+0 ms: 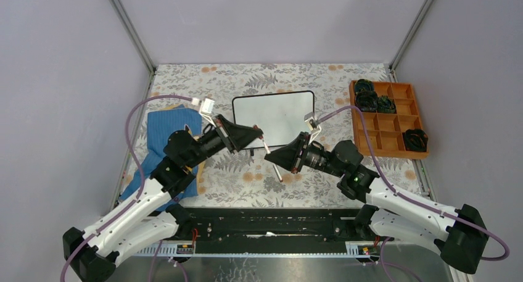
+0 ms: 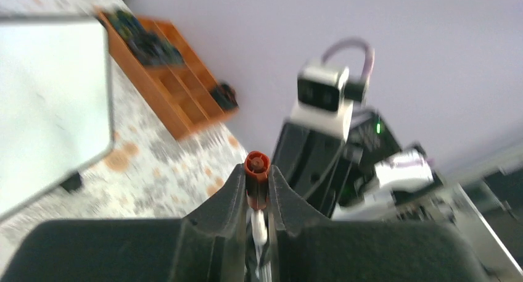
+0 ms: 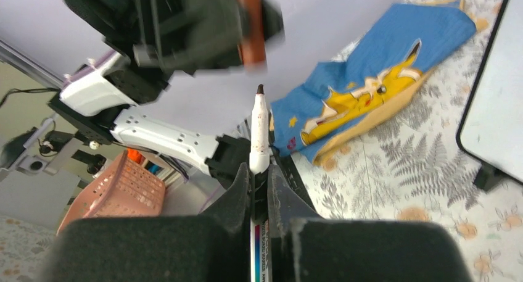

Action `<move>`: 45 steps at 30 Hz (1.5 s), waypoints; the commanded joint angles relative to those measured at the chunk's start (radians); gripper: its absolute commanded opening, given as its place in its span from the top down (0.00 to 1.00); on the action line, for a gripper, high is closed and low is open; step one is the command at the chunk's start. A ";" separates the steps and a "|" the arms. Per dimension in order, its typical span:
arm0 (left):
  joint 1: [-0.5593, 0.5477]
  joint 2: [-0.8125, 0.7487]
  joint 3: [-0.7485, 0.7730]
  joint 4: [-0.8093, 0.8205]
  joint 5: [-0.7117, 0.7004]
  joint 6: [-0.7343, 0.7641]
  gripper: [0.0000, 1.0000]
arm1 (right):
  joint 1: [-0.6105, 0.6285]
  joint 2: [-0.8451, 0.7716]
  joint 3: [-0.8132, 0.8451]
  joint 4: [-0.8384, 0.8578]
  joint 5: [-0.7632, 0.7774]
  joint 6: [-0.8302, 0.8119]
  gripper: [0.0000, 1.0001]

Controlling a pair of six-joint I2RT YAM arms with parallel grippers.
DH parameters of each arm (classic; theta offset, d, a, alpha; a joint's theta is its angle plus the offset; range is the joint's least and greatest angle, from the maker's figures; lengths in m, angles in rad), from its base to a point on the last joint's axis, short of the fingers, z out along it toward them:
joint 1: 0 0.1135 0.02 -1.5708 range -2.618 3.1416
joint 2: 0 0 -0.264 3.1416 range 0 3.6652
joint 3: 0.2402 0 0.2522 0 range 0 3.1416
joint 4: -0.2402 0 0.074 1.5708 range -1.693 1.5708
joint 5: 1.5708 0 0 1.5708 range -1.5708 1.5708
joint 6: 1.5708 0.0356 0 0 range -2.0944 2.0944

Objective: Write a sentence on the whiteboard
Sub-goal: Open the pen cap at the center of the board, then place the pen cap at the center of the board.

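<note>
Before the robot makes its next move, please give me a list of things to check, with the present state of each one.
1. The right pincer grips the marker firmly: ok.
2. The marker tip is bare: ok. The cap is off, held in the left pincer.
3. The cap and the tip are apart: ok, a gap shows between them in the right wrist view.
4. Nothing lies on the whiteboard: ok.
5. The blue cloth is off the whiteboard: ok, it lies to its left.
6. The whiteboard stands steady: cannot tell.
</note>
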 commanded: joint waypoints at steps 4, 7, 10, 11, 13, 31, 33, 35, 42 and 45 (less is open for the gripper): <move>0.034 -0.057 0.019 0.101 -0.199 0.035 1.00 | 0.008 -0.038 -0.027 -0.051 -0.038 -0.006 1.00; 0.035 -0.059 0.022 0.095 -0.204 0.043 1.00 | 0.007 -0.042 -0.030 -0.058 -0.033 -0.008 1.00; 0.035 -0.069 0.037 0.031 -0.246 0.078 1.00 | 0.008 -0.060 -0.022 -0.093 -0.011 -0.024 1.00; 0.035 -0.077 0.047 -0.014 -0.274 0.103 1.00 | 0.008 -0.071 -0.017 -0.118 0.003 -0.038 1.00; 0.035 -0.095 0.078 -0.140 -0.356 0.168 1.00 | 0.008 -0.105 0.004 -0.201 0.063 -0.076 1.00; 0.056 0.298 0.164 -0.846 -0.795 0.144 0.99 | 0.008 -0.290 0.031 -0.658 0.541 -0.176 1.00; 0.069 0.345 0.165 -0.845 -0.804 0.143 0.99 | 0.008 -0.298 0.034 -0.672 0.543 -0.183 1.00; 0.089 0.380 0.157 -0.836 -0.800 0.141 0.99 | 0.008 -0.306 0.035 -0.682 0.544 -0.190 1.00; 0.186 0.489 0.111 -0.774 -0.677 0.126 0.99 | 0.008 -0.325 0.030 -0.709 0.545 -0.209 1.00; 0.191 0.552 0.121 -0.771 -0.660 0.135 0.97 | 0.008 -0.326 0.027 -0.710 0.547 -0.215 1.00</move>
